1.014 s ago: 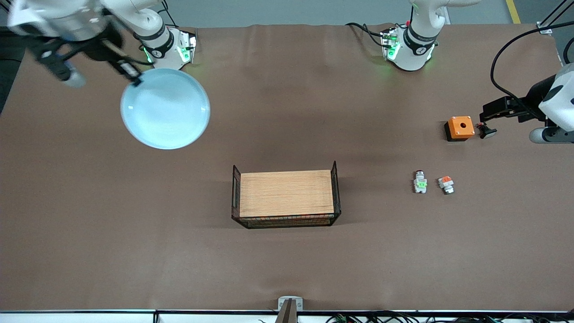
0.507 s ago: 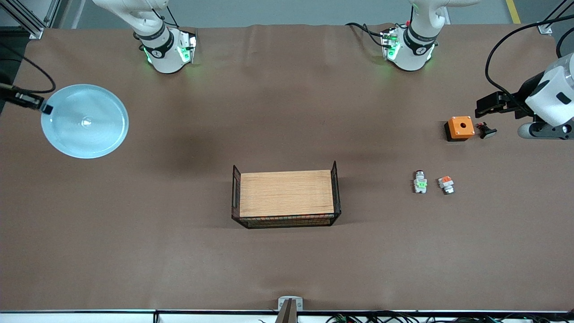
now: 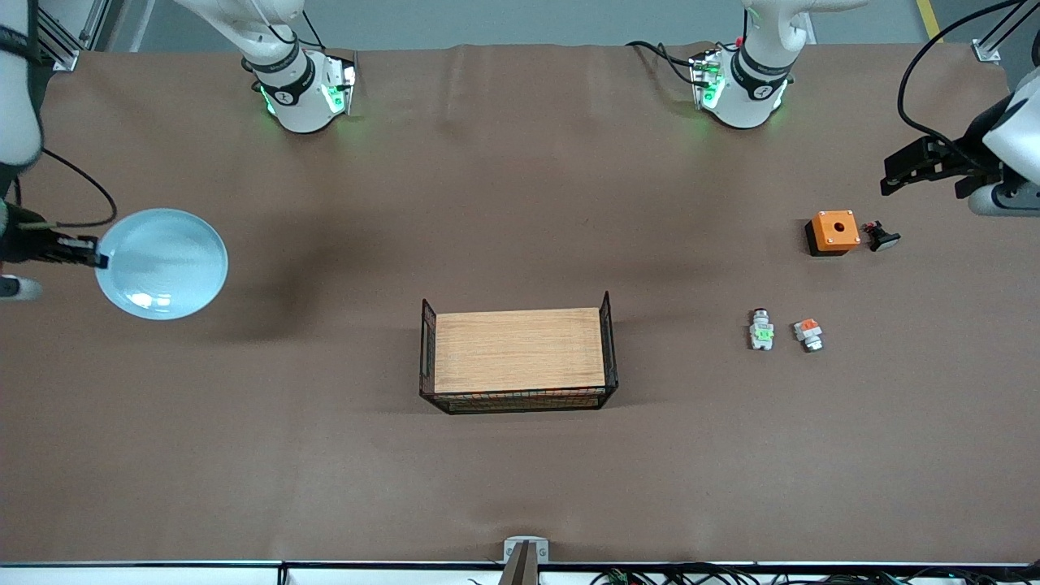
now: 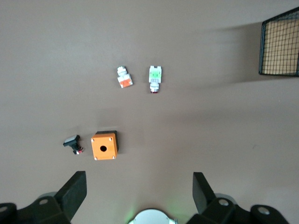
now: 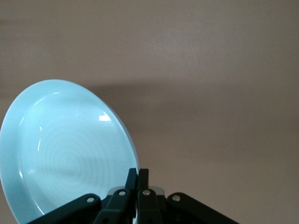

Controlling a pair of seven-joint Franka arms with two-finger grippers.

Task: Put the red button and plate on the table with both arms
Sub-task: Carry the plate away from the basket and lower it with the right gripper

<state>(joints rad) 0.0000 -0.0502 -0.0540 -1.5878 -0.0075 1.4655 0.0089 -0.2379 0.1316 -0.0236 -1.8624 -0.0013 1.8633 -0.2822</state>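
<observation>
The pale blue plate (image 3: pixel 162 264) hangs over the table (image 3: pixel 520 487) at the right arm's end, casting a shadow on the sheeting. My right gripper (image 3: pixel 97 260) is shut on its rim; the right wrist view shows the plate (image 5: pixel 65 154) with that gripper (image 5: pixel 138 173) pinching its edge. The red button (image 3: pixel 761 330), a small white unit with a green block, lies on the table toward the left arm's end. My left gripper (image 3: pixel 894 172) hovers open and empty above that end. The left wrist view shows the left gripper (image 4: pixel 138 189) well above the button (image 4: pixel 155 77).
An orange-red unit (image 3: pixel 808 333) lies beside the button. An orange box with a hole (image 3: pixel 833 231) and a small black piece (image 3: pixel 881 237) sit farther from the camera. A wooden tray with black wire ends (image 3: pixel 517 357) stands mid-table. The arms' bases (image 3: pixel 301 89) line the back.
The right gripper has swung the plate from near its own base out over the right arm's end of the table. The left gripper has pulled up and away from the orange box.
</observation>
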